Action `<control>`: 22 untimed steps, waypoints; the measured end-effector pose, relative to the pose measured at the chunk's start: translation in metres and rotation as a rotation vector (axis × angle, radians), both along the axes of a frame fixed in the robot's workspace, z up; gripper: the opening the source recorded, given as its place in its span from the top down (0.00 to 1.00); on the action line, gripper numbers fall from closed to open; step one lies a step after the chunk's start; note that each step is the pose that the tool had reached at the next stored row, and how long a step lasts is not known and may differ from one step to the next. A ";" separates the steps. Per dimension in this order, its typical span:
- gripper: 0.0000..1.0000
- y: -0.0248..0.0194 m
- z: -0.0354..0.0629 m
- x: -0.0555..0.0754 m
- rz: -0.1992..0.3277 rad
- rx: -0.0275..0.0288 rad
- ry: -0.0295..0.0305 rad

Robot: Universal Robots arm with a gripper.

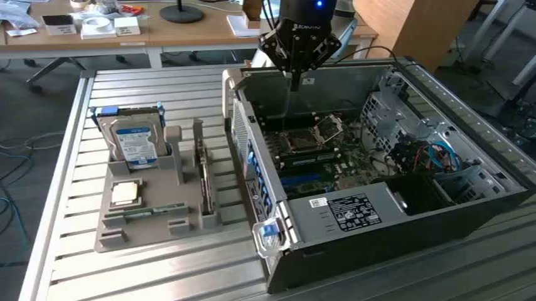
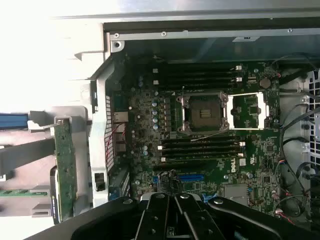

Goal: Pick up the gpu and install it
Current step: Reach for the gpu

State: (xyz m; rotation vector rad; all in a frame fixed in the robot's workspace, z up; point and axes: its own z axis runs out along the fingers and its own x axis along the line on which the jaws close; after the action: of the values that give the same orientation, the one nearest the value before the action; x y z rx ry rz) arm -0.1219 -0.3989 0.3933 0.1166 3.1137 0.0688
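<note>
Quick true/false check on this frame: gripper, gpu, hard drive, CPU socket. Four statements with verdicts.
1. The gripper hangs over the open PC case. True.
2. The gripper holds the gpu. False: the gripper is shut on nothing, and the gpu stands on edge in the gray holder.
3. The hard drive stands upright in the holder. True.
4. A cooler covers the CPU socket. False: the socket is bare.
</note>
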 end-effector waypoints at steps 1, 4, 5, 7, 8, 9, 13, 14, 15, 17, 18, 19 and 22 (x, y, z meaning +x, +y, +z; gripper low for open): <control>0.89 0.0000 0.0000 0.000 0.000 0.0000 0.0000; 0.89 0.0000 0.0000 0.000 0.000 0.0000 -0.0001; 0.89 0.0000 0.0000 0.000 0.000 0.0001 0.0000; 0.89 0.0000 0.0000 0.000 0.000 0.0000 0.0000; 0.89 0.0000 0.0000 0.000 0.000 0.0000 0.0000; 0.89 0.0000 0.0000 0.000 0.000 0.0000 0.0000; 0.89 0.0000 -0.0001 -0.001 0.000 0.0001 -0.0002; 0.89 0.0000 -0.0001 -0.002 0.000 0.0002 -0.0001; 0.89 0.0000 0.0000 -0.003 0.000 0.0001 -0.0001; 0.89 0.0000 0.0000 -0.004 0.000 0.0000 0.0000; 0.89 0.0000 0.0000 -0.004 0.000 0.0000 -0.0001; 0.89 0.0000 0.0000 -0.005 0.000 0.0000 -0.0001; 0.89 0.0000 0.0000 -0.007 0.000 0.0000 0.0000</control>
State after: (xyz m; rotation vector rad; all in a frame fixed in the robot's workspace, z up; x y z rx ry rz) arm -0.1293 -0.3989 0.3933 0.1167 3.1137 0.0688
